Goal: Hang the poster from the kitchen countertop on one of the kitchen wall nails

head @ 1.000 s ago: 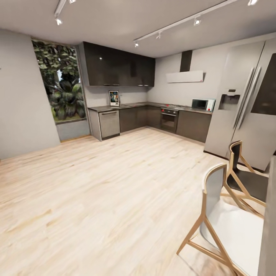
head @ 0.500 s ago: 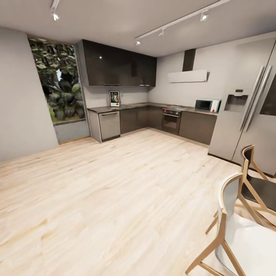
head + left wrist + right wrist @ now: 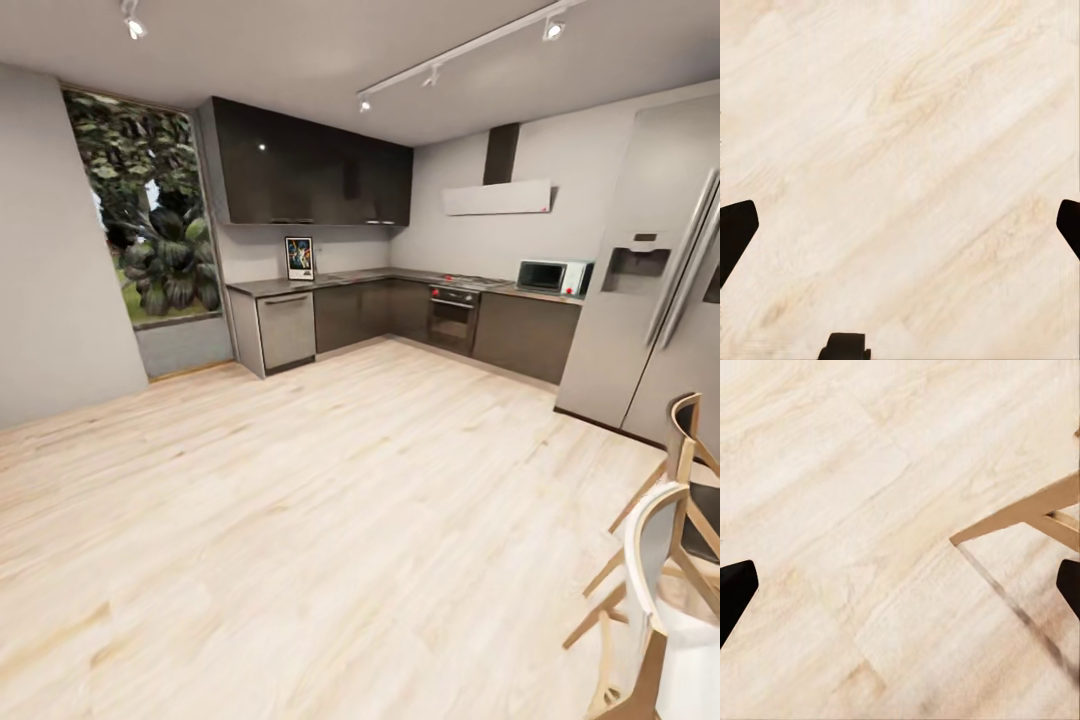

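poster (image 3: pixel 298 257) art too small to read | chairs (image 3: pixel 668 560) cut by frame edge; fridge (image 3: pixel 655 280) too

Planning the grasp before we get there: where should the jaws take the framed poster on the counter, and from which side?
Judging from afar: the black-framed portrait poster stands upright against the wall at the back of the dark grey-brown kitchen countertop. Its top edge and sides look free, so probably come from the room side and pinch the frame's upper edge. Finer detail is too small to tell.

poster (image 3: pixel 298 258) on kitchen countertop (image 3: pixel 350 277) (far corner) | chairs (image 3: pixel 670 560) right

One poster (image 3: pixel 298 257), two chairs (image 3: pixel 672 560), one microwave (image 3: pixel 546 276)
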Motion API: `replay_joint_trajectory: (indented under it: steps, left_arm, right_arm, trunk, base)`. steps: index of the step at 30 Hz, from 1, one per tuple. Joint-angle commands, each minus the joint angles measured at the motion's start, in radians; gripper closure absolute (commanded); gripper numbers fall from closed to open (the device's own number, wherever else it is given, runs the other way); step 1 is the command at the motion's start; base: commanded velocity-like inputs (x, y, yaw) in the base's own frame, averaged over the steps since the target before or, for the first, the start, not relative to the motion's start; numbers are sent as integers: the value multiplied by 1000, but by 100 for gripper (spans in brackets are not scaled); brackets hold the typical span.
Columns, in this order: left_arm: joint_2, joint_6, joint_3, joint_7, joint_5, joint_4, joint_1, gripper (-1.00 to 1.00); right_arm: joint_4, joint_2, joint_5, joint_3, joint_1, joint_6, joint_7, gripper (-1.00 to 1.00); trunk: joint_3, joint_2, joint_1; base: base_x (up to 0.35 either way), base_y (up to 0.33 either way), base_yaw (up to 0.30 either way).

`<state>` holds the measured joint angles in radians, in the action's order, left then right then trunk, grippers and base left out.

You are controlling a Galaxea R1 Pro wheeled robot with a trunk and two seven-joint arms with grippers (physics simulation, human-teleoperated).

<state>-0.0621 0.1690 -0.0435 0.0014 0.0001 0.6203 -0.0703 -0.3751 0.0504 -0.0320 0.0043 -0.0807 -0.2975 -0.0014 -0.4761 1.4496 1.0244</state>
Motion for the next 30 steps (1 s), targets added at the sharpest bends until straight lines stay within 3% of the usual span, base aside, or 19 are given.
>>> replay_joint_trajectory:
  steps: [1,30]
  left_arm:
    - [-1,2,-2,0,0,1,0,-100]
    - [-1,3,-2,0,0,1,0,-100]
  right_arm:
    - [1,0,-3,0,-1,-3,0,-100]
    - [1,-1,-3,3,-1,-2,0,-100]
  trunk:
    - [-1,0,1]
    - [-1,0,1]
  base:
    - [332,95,0]
    - [332,93,0]
